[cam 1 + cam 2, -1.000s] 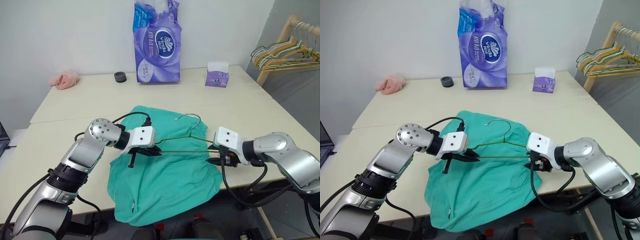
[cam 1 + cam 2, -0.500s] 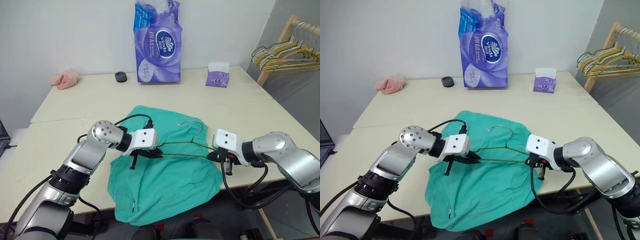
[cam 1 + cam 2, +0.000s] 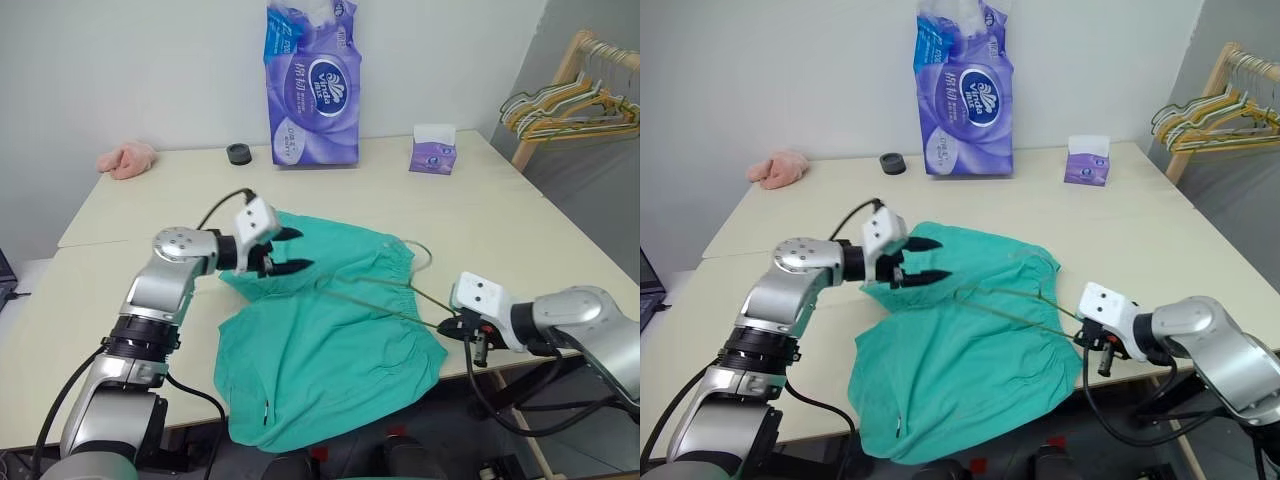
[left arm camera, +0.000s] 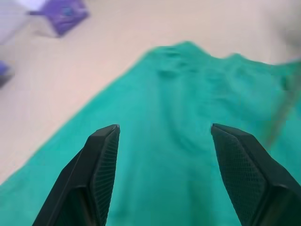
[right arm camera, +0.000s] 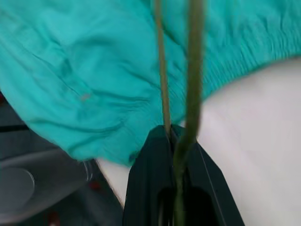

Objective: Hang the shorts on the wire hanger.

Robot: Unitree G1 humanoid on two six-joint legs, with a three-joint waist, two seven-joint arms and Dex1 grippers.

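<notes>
The teal shorts [image 3: 330, 345] lie spread on the table, their lower part hanging over the front edge. The thin wire hanger [image 3: 1025, 303] lies slanted across the shorts' waistband end, its hook [image 3: 421, 252] toward the far side. My right gripper [image 3: 468, 333] is shut on the hanger's right corner [image 5: 189, 94], just past the shorts' right edge. My left gripper [image 3: 288, 251] stands open above the shorts' far left corner, holding nothing. In the left wrist view its fingers [image 4: 101, 160] are spread wide over the green cloth [image 4: 178, 117].
A tall purple tissue pack [image 3: 313, 80], a small purple tissue box [image 3: 433, 150], a black roll [image 3: 239, 153] and a pink cloth lump [image 3: 128, 158] sit along the table's far side. A wooden rack with several hangers [image 3: 570, 100] stands at the right.
My left gripper has opened and moved off the hanger's left end, up and toward the shorts' far left. My right gripper has drawn the hanger rightward and nearer the front edge.
</notes>
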